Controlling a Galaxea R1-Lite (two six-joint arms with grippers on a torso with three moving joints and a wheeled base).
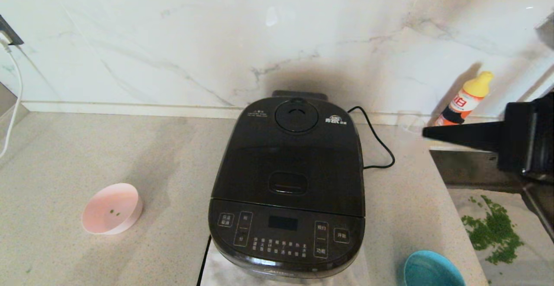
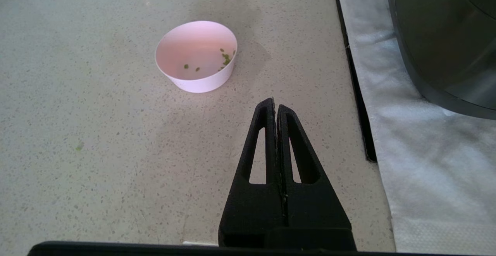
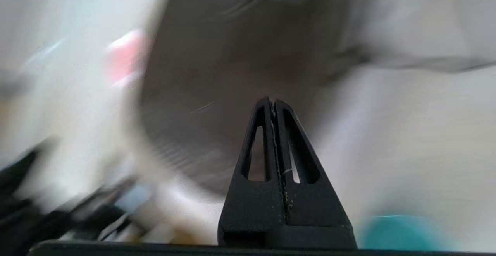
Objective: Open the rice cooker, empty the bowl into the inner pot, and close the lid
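Observation:
The black rice cooker point(image 1: 286, 216) stands mid-counter with its lid point(image 1: 289, 160) shut, so the inner pot is hidden. A pink bowl point(image 1: 112, 208) holding a few green bits sits to its left, and also shows in the left wrist view point(image 2: 196, 55). A teal bowl point(image 1: 433, 270) sits at the front right. My right gripper point(image 1: 426, 133) is shut and empty, held in the air right of the cooker, pointing toward it; it also shows in its wrist view point(image 3: 272, 102). My left gripper point(image 2: 275, 102) is shut and empty above the counter, short of the pink bowl.
A yellow-capped sauce bottle point(image 1: 464, 99) stands at the back right by the wall. The cooker's black cord point(image 1: 381, 147) loops out at its right side. Green bits point(image 1: 493, 229) lie scattered on the surface at the right. A white cable point(image 1: 15, 100) hangs at the far left.

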